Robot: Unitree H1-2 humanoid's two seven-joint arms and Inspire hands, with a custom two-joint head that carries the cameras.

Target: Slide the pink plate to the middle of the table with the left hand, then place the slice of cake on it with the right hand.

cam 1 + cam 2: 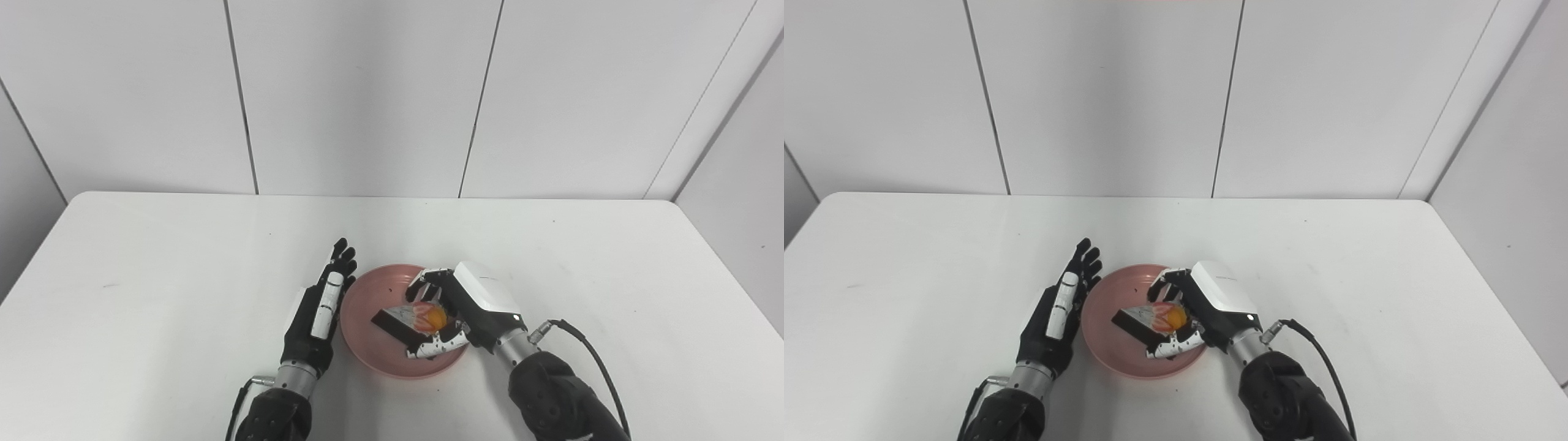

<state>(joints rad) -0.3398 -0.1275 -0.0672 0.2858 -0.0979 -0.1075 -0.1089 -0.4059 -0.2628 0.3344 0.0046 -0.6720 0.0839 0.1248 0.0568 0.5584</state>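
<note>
The right hand [465, 312] has its fingers [429, 277] curled over the far side of the slice of cake [411, 320] and its thumb [438, 346] closing from the near side, so the wedge is pinched between them with its dark pointed end reaching left. The slice sits low over the inside of the pink plate [367, 294]; from this angle it is hard to say whether its underside already touches the plate or hangs just above it. A grip from both sides like this keeps a soft wedge level while it is set down, and the fingers will need to spread before the hand lifts away.

The left hand [320, 306] is empty, its fingers [343, 257] straight and held together, raised edge-on above the table just beside the plate's left rim. Lowered to the table, it would serve as a stop: the flat side of the hand can push or steady the plate without hooking it.

The plate lies near the front middle of the white table [153, 257], between the two hands, so the sliding step looks finished and the cake is at the point of release.
</note>
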